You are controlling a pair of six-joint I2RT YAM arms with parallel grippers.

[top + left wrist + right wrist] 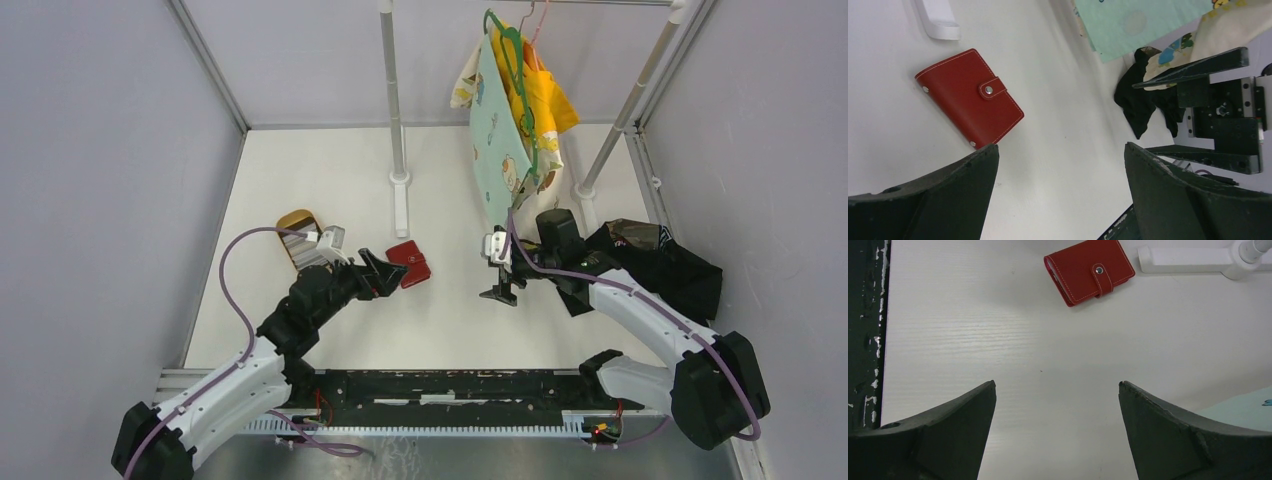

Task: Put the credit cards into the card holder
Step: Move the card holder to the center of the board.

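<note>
Two-armed stretch, left gripper (388, 272) agape beside wallet (411, 264)

We cannot count the cards (325, 243) in the tan tray (293, 222): too small, and the left arm (300, 312) hides their near edge. The red wallet (969, 96) lies snapped shut, its inside hidden. The bottom edge cuts off the fingers (938, 200) of the left claw (1060, 150) and right claw (1058, 385).
</note>
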